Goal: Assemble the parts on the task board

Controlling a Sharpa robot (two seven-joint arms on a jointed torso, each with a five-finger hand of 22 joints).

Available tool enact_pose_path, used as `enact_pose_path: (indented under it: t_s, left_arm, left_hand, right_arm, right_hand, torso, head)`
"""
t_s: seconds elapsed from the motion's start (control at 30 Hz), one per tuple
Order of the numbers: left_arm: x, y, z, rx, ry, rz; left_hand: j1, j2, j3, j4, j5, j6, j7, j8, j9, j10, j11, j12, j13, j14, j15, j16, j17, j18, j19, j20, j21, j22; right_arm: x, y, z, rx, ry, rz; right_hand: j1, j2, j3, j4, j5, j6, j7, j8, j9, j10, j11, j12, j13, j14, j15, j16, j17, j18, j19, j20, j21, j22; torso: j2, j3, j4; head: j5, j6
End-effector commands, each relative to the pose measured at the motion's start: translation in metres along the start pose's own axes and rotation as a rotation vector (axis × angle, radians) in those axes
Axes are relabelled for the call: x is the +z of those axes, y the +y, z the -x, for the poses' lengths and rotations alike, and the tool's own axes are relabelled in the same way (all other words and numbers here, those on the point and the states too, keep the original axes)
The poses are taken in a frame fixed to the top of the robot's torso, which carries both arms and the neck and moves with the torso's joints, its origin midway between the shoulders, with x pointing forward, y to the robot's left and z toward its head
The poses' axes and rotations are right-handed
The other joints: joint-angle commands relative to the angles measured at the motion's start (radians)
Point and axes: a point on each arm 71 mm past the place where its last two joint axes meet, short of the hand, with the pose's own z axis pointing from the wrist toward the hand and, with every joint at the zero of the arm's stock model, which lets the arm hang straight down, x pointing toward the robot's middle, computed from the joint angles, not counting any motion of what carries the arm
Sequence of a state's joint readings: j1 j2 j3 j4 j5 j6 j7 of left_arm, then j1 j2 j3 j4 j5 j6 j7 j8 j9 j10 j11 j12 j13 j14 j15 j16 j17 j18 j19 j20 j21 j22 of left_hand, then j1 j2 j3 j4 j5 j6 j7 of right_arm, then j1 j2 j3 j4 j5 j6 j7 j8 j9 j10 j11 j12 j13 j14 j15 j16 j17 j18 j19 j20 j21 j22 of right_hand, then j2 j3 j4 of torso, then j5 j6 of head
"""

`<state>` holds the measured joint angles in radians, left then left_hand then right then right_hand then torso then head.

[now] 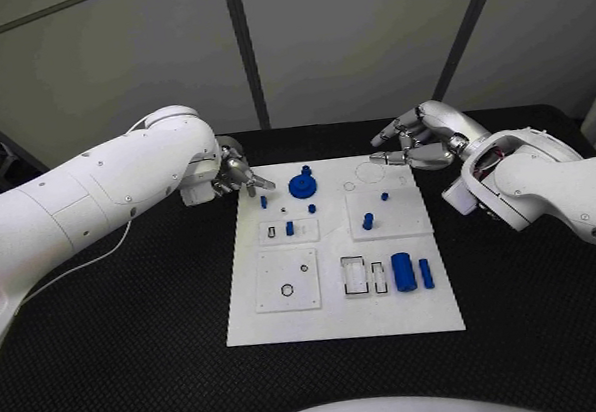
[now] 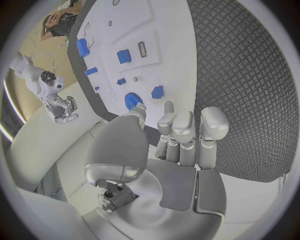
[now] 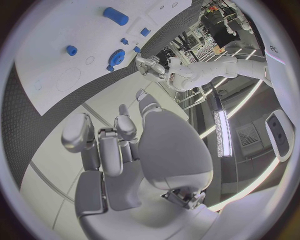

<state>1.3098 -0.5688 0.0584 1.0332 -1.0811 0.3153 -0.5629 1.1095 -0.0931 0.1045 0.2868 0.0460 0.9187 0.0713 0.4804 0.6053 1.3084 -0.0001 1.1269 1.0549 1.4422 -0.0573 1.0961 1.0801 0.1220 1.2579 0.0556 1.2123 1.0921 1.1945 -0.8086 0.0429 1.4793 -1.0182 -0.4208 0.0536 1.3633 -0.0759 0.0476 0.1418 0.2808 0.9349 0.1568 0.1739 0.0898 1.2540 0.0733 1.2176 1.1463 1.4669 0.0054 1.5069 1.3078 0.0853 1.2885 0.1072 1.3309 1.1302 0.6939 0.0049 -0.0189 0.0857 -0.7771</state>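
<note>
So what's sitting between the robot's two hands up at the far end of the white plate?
In the head view, a blue gear-like part stands on the task board between the left hand and the right hand.

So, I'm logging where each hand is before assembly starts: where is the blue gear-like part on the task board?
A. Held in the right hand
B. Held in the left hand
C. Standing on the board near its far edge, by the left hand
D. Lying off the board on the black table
C: the blue gear-like part stands on the task board near its far edge, just beside the left hand, and nothing grips it.
</note>
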Motion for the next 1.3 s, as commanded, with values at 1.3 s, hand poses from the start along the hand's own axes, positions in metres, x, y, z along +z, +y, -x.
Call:
enact_pose_path:
  t_s: [1.3]
  left_arm:
    - [0.0028, -0.0042, -0.0084, 0.040, 0.070, -0.028]
  left_hand:
    - [0.078, 0.070, 0.030, -0.045, 0.002, 0.033, -0.005, -0.007, -0.044, 0.012, -0.007, 0.013, 0.005, 0.011, -0.007, 0.010, 0.008, -0.013, 0.017, -0.007, 0.011, 0.018]
  right_arm:
    - [0.0012, 0.0025, -0.0014, 0.000, 0.011, 0.011]
  right_hand:
    - [-0.002, 0.010, -0.003, 0.001, 0.008, 0.005, -0.003, 0.006, -0.001, 0.000, -0.005, -0.004, 0.000, 0.073, -0.009, -0.006, 0.138, 0.010, -0.004, 0.000, -0.006, -0.001]
  torso:
    - [0.000, -0.0007, -0.0006]
  head:
    - [0.001, -0.009]
